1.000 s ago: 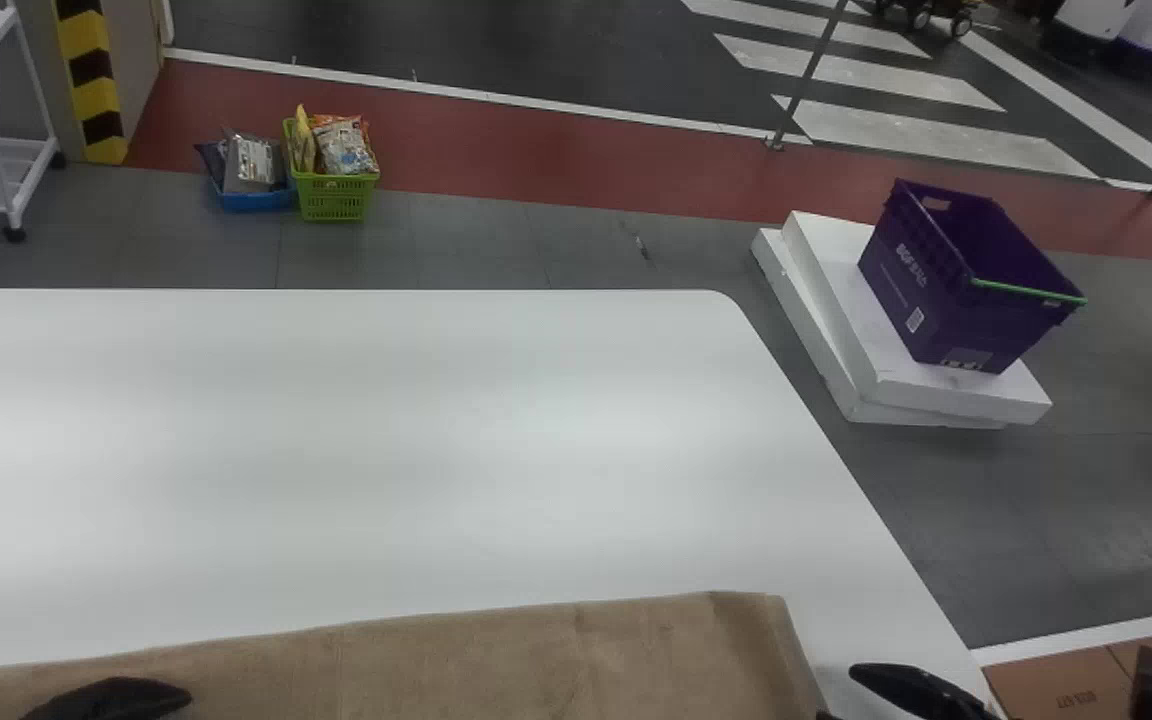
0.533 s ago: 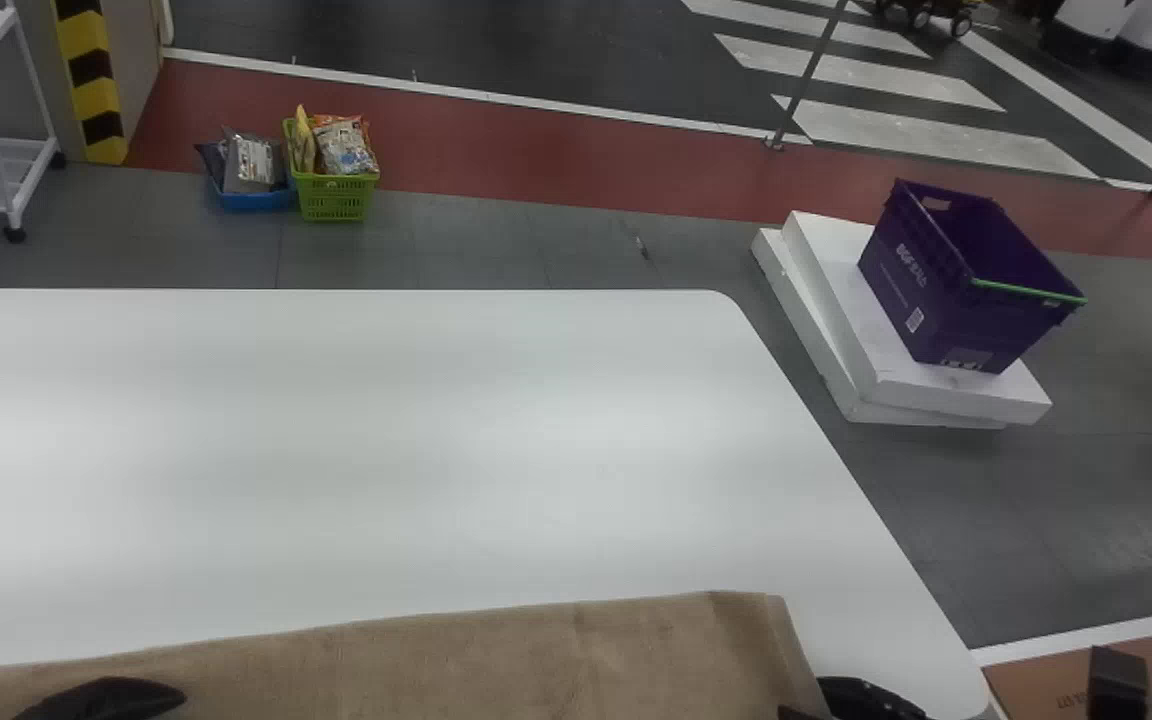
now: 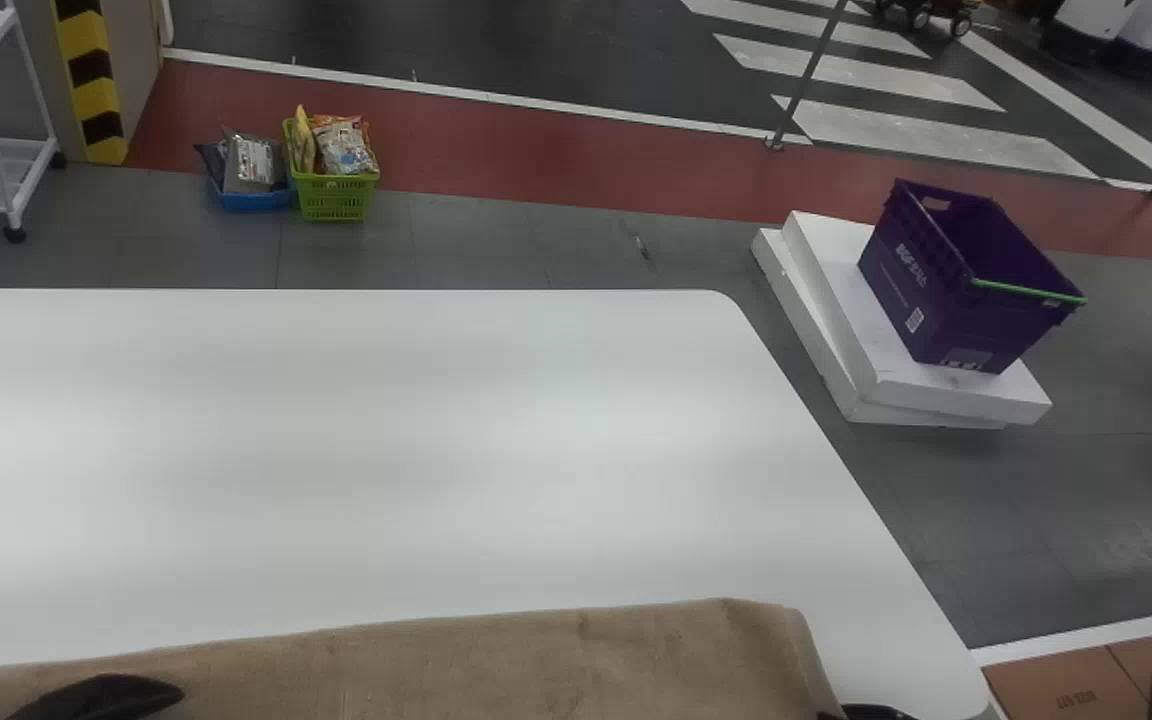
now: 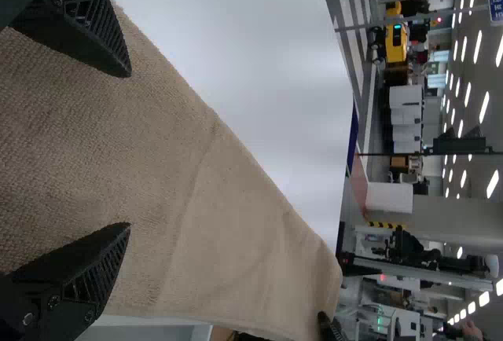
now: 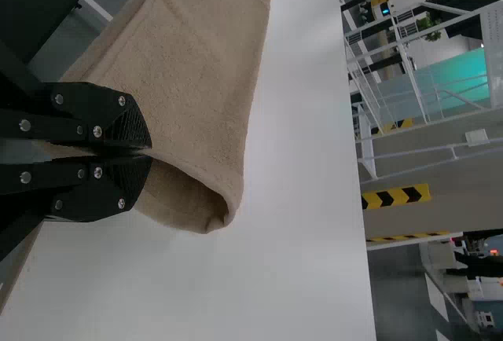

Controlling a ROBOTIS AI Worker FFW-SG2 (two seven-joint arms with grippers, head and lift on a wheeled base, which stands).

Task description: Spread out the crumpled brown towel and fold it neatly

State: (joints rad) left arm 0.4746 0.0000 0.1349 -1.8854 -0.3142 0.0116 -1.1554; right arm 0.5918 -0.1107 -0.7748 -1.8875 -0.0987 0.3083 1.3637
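My left gripper [image 3: 96, 698] is at the bottom left of the head view, over the brown towel [image 3: 436, 665], which stretches along the table's near side. At the bottom edge, by the towel's right end, a bit of my right gripper [image 3: 871, 712] shows. In the left wrist view the fingers of my left gripper [image 4: 130, 148] stand wide apart above the flat towel [image 4: 196, 176]. The right wrist view has my right gripper [image 5: 149, 152] shut on the towel's edge; beyond the fingertips the towel [image 5: 212, 82] curls up into an open loop.
The white table [image 3: 386, 430] extends away beyond the towel, its right edge running diagonally. On the floor to the right, a purple crate [image 3: 966, 280] rests on white slabs [image 3: 976, 395]. Green [image 3: 336, 195] and blue [image 3: 251, 198] baskets stand on the floor behind the table.
My right gripper has moved left and down to the towel's right end and closed on it. That end has shifted slightly right and become rounded. The left gripper has hardly moved.
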